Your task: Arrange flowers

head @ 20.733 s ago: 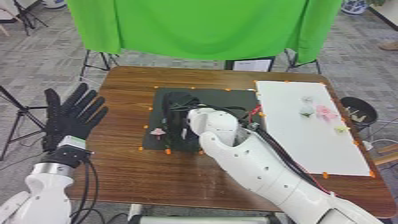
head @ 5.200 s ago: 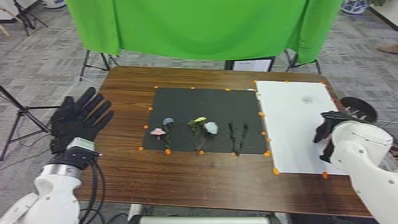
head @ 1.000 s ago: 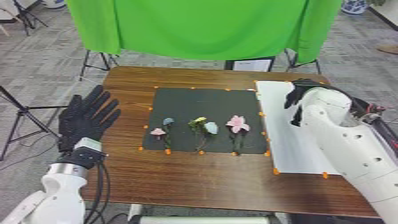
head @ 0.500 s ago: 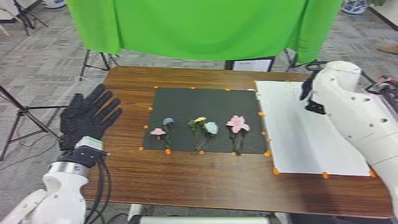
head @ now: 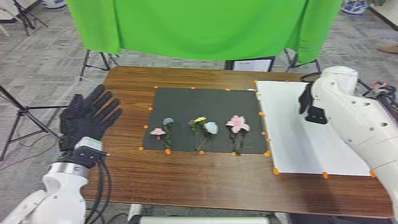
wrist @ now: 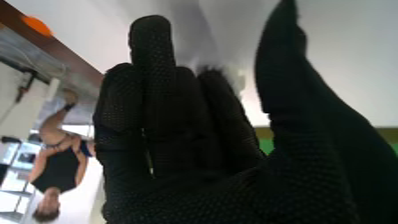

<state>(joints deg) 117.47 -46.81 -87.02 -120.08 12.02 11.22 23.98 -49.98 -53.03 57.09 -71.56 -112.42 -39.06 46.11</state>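
Flowers point(head: 236, 124) lay stems nearest on the black mat point(head: 204, 101), presumably for an orderly row; the right hand point(head: 306, 100), over the white sheet point(head: 302, 150), was straight-fingered, thumb apart, the left hand point(head: 82, 121) spread.

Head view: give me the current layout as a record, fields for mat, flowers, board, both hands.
mat: black, left of the board
flowers_left: small pink, blue
flowers_middle: yellow, pale blue
flowers_right: larger pink
stems: point toward the mat's near edge
board: white, along the table's right side
left_hand: left hand at the table's left edge, fingers spread
right_hand: right hand above the board's far part, thumb apart from fingers
between_right_fingertips: blurred pale shape, cannot tell what
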